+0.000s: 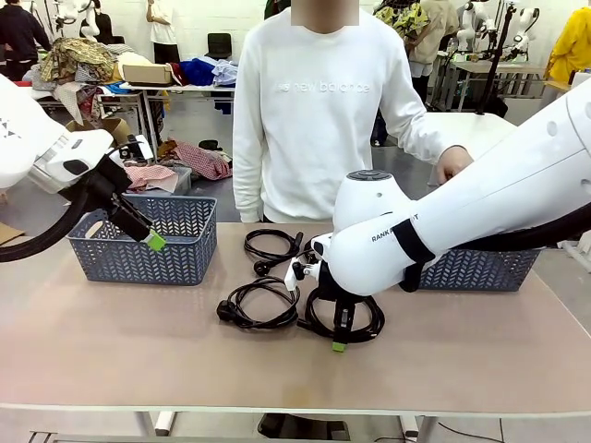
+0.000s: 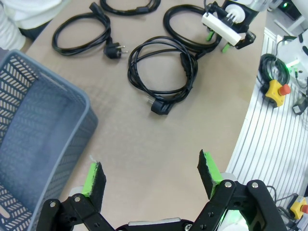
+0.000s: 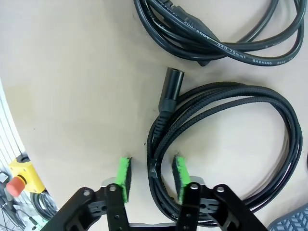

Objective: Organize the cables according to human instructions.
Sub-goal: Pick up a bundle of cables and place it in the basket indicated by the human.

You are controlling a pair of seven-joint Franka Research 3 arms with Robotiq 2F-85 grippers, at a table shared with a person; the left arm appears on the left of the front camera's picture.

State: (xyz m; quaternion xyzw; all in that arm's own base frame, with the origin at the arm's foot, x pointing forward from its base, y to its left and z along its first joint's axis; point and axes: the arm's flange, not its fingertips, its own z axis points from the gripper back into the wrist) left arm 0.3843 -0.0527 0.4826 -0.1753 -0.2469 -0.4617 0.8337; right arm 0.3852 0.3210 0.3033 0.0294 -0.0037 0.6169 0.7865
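cable coil [image 3: 231, 95] between closing right end effector [image 3: 152, 166] pads, left end effector [image 2: 149, 161] spread wide, empty, beside basket [image 2: 45, 122]

A: Cables counted?
B: Four black coils, all laid flat on the table, none stacked.
A: Positions?
B: The far coil [image 1: 272, 261] is set nearest the person. The near-left coil [image 1: 292, 306] is placed closer in, with its plug turned left. The braided coil [image 3: 161, 139] is laid just right of it, a cylindrical connector sticking out and its strands between the right gripper's closing fingers.
A: Fourth?
B: The fourth coil [image 2: 134, 8] is cut off by the frame edge.
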